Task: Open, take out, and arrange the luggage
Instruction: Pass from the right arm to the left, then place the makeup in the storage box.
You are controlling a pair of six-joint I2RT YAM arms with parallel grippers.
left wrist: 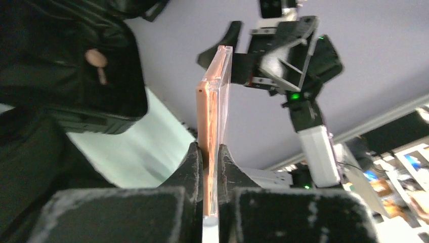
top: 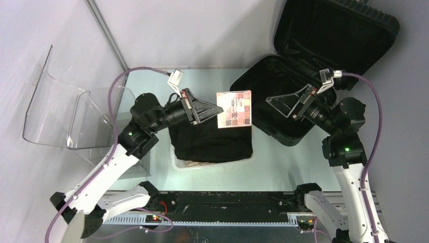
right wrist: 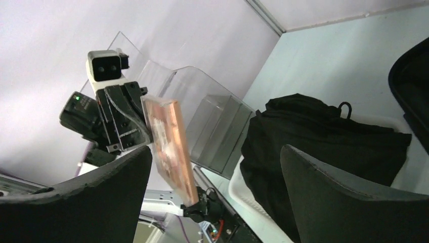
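The luggage [top: 303, 76], a large black hard-shell suitcase, lies open at the back right with its lid up. My left gripper [top: 218, 110] is shut on the edge of a flat copper-pink box [top: 233, 109] with a tiled pattern, held in the air left of the suitcase. In the left wrist view the box [left wrist: 215, 101] stands on edge between both fingers [left wrist: 192, 167]. My right gripper [top: 283, 104] is open over the suitcase's near shell, holding nothing. The right wrist view shows its wide-apart fingers [right wrist: 101, 192] facing the box [right wrist: 169, 147].
A white basket [top: 174, 161] holding a black folded garment [top: 212, 142] sits under the box at table centre. A clear acrylic stand [top: 66, 116] stands at the left. The garment [right wrist: 324, 131] and stand [right wrist: 202, 111] also show in the right wrist view.
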